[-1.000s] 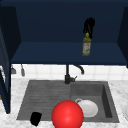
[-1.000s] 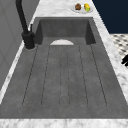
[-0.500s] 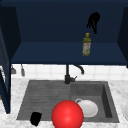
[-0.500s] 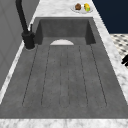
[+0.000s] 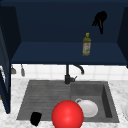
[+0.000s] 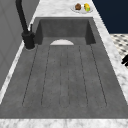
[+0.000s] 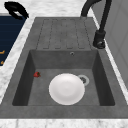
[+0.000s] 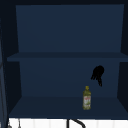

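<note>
My right hand (image 5: 100, 19) hangs inside the open wall cabinet, fingers relaxed and pointing down, holding nothing. It is above and to the right of a yellow-green bottle (image 5: 86, 45), which stands upright on the lower shelf (image 5: 50, 53). The upper view shows the same right hand (image 8: 98, 74) clear of the bottle (image 8: 86, 98). My left hand (image 5: 35, 118) floats low by the front edge of the sink's draining board. The same hand shows at the counter's front edge in the left side view (image 6: 125, 60) and the right side view (image 7: 16, 9). It holds nothing.
A red ball (image 5: 67, 115) sits at the sink's front. A white plate (image 7: 66, 88) lies in the basin, with a small red object (image 7: 37, 74) beside it. The black faucet (image 5: 68, 75) stands at the back. A plate of fruit (image 6: 81, 7) rests on the counter.
My right hand has risen from the bottle's top and drifted right. The bottle stays standing on the shelf. The left hand has not moved.
</note>
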Available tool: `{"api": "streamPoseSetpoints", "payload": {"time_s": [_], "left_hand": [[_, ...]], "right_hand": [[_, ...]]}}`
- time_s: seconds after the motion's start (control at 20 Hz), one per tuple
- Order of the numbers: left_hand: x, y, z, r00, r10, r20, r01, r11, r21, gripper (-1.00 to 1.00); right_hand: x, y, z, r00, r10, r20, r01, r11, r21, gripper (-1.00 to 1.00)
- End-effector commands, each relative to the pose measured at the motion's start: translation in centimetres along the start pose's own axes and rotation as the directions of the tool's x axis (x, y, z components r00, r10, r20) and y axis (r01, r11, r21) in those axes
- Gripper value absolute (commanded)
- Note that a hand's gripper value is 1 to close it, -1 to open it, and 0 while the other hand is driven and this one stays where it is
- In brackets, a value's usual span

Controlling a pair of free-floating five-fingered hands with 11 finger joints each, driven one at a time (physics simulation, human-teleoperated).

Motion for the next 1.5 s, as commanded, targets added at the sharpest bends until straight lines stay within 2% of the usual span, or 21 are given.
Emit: {"api": "streamPoseSetpoints", "payload": {"time_s": [0.0, 0.2, 0.45, 1.0, 1.45], "left_hand": [[0.0, 0.0, 0.0, 1.0000, 0.000, 0.000, 0.000, 1.0000, 0.000, 0.00], [0.0, 0.0, 0.0, 1.0000, 0.000, 0.000, 0.000, 1.0000, 0.000, 0.00], [0.0, 0.0, 0.0, 1.0000, 0.000, 0.000, 0.000, 1.0000, 0.000, 0.00], [0.0, 0.0, 0.0, 1.0000, 0.000, 0.000, 0.000, 1.0000, 0.000, 0.00], [0.0, 0.0, 0.0, 1.0000, 0.000, 0.000, 0.000, 1.0000, 0.000, 0.00]], "right_hand": [[-0.9, 2.1, 2.4, 1.000, -0.021, 0.018, 0.021, 1.000, -0.009, -1.00], [-1.7, 5.0, 3.9, 1.000, -0.008, 0.006, 0.008, 1.000, 0.009, -1.00], [-2.5, 9.0, 5.7, 1.000, -0.001, 0.001, 0.001, 1.000, -0.002, -1.00], [-4.6, 17.0, 11.1, 1.000, -0.013, 0.012, 0.013, 1.000, -0.007, -1.00], [-4.4, 25.1, 13.8, 1.000, -0.005, -0.014, 0.004, 1.000, -0.029, -1.00]]}}
